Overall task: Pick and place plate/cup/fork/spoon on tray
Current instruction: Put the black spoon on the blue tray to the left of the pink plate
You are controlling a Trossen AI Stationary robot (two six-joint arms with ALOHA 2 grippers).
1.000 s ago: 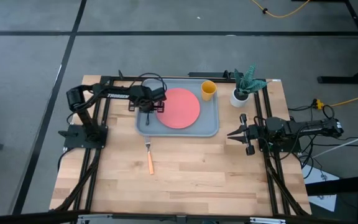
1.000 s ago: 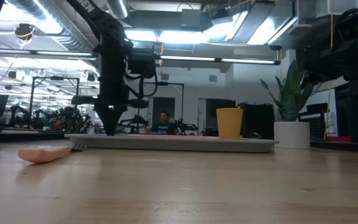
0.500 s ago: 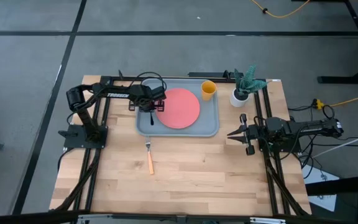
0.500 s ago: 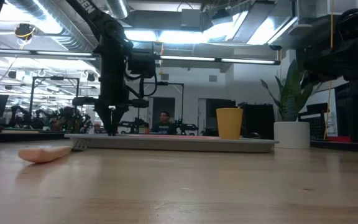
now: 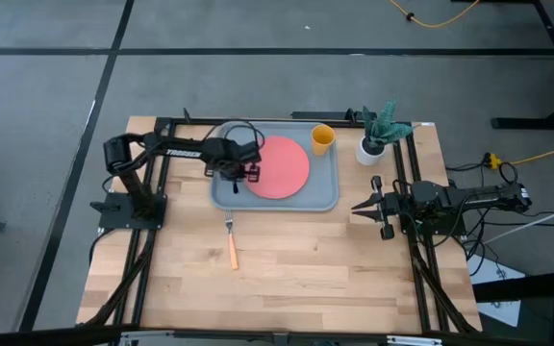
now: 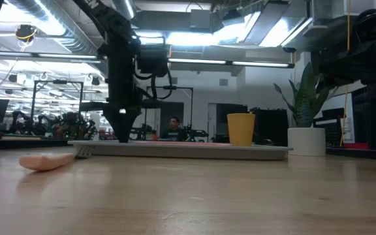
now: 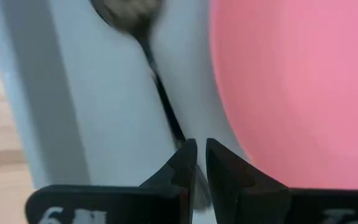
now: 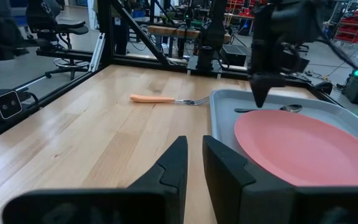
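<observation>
The light blue-grey tray [image 5: 327, 203] lies at the table's far middle. On it rest the coral-pink plate [image 5: 279, 165], the yellow-orange cup [image 5: 322, 139] standing in its far right corner, and the dark spoon [image 7: 157, 81], lying flat on its left part beside the plate. The fork [image 5: 231, 242] with the orange handle lies on the bare table near the tray's near edge. My left gripper [image 5: 241, 171] points down over the tray between spoon and plate, fingers shut with only a thin slit. My right gripper [image 5: 358, 205] waits slightly open at the table's right. My left gripper stands with its fingertips [image 7: 185, 158] right at the free end of the spoon's handle [image 7: 176, 134], pointing down from above. Whether they touch the handle, I cannot tell. The spoon lies flat on the tray floor.
A white pot with a green plant [image 5: 374, 137] stands just right of the tray's far right corner. Bare wooden table [image 5: 306, 279] spreads across the near half, around the fork.
My left gripper has shifted a little toward the table's right, toward the plate, while staying over the tray. The spoon has stayed lying on the tray.
</observation>
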